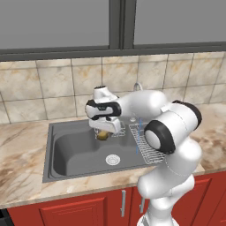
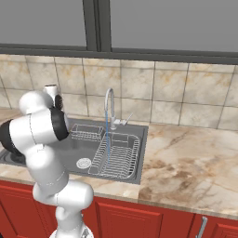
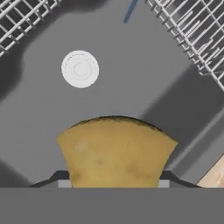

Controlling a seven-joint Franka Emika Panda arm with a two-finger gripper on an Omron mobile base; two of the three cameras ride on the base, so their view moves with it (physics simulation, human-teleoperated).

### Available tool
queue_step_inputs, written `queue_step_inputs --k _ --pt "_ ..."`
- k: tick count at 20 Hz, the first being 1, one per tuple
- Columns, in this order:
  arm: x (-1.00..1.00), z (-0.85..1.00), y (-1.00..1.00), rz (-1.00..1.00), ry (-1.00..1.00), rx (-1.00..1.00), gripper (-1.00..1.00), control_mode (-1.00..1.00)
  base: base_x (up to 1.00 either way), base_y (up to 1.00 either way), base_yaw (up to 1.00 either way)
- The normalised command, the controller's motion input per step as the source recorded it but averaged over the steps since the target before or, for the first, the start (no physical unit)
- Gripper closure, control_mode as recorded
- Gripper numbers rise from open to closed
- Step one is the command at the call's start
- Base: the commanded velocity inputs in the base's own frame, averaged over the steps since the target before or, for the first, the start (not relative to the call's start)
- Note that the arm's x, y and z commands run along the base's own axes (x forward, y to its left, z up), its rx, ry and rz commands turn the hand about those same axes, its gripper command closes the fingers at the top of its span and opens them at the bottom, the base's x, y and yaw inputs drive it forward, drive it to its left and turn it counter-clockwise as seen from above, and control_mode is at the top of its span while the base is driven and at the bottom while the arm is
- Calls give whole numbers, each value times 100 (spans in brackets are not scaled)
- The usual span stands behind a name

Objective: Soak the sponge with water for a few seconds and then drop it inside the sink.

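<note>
Closest to my hand camera sits the sponge (image 3: 116,151), a mustard-yellow block with a domed top and pinched sides, mottled brownish. I count one sponge, one round silver drain (image 3: 80,68) at eleven o'clock from it, one thin blue stream of water (image 2: 107,135), one faucet (image 2: 109,103), and two wire racks (image 3: 192,35). My gripper (image 1: 103,131) is clenched on the sponge, which fills the gap between the jaws and juts past their tips, held above the dark grey sink (image 1: 66,154).
</note>
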Motion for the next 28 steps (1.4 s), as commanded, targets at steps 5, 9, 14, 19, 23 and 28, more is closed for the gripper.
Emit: queue_step_inputs --k 5,9,14,19,23,28 --pt "0 -25 28 22 -7 0 100 -100 0 0 0" --pt "0 -21 37 18 -13 1 100 -100 0 0 0" --pt "0 -13 28 11 -5 13 100 -100 0 0 0" --pt "6 -12 32 14 1 18 100 -100 0 0 0" --pt "11 -17 32 10 6 9 100 -100 0 0 0" --pt "5 -14 24 1 0 -2 100 -100 0 0 0"
